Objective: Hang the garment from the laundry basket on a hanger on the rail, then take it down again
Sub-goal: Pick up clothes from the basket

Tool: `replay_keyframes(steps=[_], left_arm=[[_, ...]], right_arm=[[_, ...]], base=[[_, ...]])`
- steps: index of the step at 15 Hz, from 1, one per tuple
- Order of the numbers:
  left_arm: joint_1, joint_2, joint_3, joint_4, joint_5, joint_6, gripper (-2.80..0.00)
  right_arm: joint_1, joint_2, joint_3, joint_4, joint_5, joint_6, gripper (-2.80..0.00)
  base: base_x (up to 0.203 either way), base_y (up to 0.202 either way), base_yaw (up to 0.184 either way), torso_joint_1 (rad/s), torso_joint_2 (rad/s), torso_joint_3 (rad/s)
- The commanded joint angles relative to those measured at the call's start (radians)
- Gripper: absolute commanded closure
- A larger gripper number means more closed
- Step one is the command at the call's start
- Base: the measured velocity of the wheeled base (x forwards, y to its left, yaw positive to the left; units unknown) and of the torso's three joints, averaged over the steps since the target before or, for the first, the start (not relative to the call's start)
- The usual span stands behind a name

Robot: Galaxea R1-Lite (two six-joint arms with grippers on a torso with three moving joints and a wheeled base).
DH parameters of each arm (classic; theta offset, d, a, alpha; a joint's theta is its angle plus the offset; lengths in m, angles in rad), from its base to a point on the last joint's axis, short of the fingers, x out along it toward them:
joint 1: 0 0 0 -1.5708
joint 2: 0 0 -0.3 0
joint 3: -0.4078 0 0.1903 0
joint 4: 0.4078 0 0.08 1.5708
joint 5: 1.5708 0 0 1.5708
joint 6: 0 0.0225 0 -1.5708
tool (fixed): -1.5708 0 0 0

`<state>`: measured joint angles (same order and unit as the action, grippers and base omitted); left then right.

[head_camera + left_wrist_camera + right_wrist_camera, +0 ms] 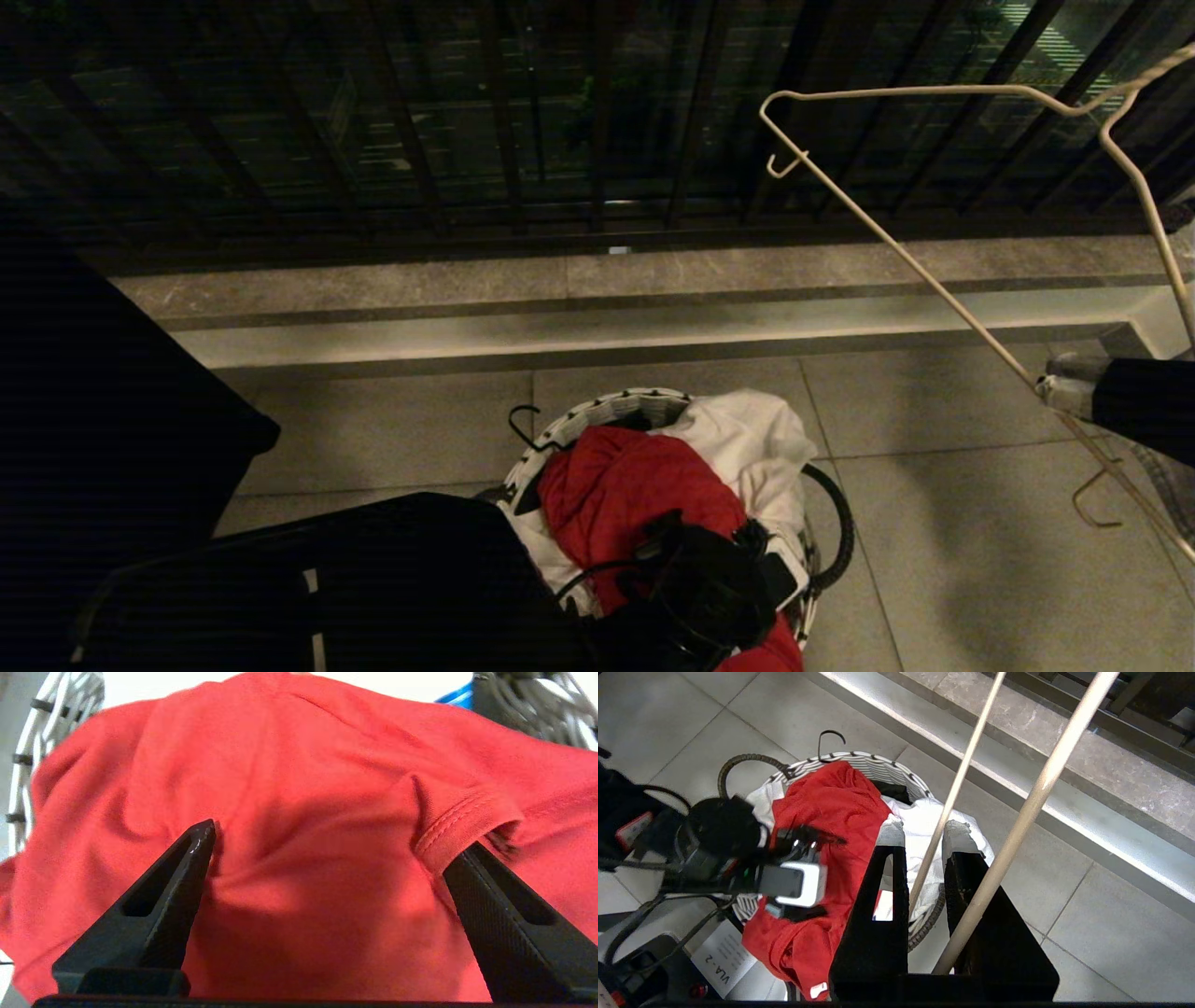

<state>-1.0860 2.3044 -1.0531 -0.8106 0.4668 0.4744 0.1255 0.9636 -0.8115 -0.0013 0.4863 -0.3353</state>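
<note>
Pickup is the step in hand: your left end effector (327,858) sits on the garment (616,495) with its 2 black tapered fingers (187,868) spread wide and the tips pressed into the red cloth, nothing pinched yet. The garment lies heaped on top of the laundry basket (607,408), beside a white T-shirt (747,439), on the tiled floor. Your right end effector (920,833) holds the hanger (934,280) up at the right, its fingers pressed together on 2 thin cream wires. Next, I judge, you need to close the left fingers on a fold, ideally near the ribbed hem (448,826) by the far finger, then lift clear. Soft jersey knit will bunch and sag; the basket rim is woven, black-and-white; the hanger is stiff, slim wire with upturned end hooks.
</note>
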Motion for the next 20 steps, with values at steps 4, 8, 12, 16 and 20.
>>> replay_keyframes(steps=[4,8,12,16,20], left_arm=[[-0.035,0.001,0.01,-0.001,0.003,-0.003,-2.8],[-0.034,0.044,-0.012,-0.007,0.011,0.01,-2.8],[-0.03,0.058,-0.05,-0.009,0.016,0.032,-2.8],[-0.016,0.076,-0.065,-0.013,0.049,0.064,-2.8],[0.001,0.055,-0.061,-0.013,0.062,0.076,-2.8]], right_arm=[[0.0,0.0,-0.002,0.0,0.003,-0.002,0.0],[-0.004,0.0,-0.002,0.0,0.003,-0.002,0.0],[-0.006,0.0,-0.002,0.0,0.003,-0.001,0.0],[-0.006,0.0,-0.003,0.0,0.003,-0.001,0.0],[-0.006,0.0,-0.003,0.0,0.003,-0.001,0.0]], base=[[0.0,0.0,0.0,0.0,0.0,0.0],[0.0,0.0,0.0,0.0,0.0,0.0],[0.0,0.0,0.0,0.0,0.0,0.0],[0.0,0.0,0.0,0.0,0.0,0.0],[0.0,0.0,0.0,0.0,0.0,0.0]])
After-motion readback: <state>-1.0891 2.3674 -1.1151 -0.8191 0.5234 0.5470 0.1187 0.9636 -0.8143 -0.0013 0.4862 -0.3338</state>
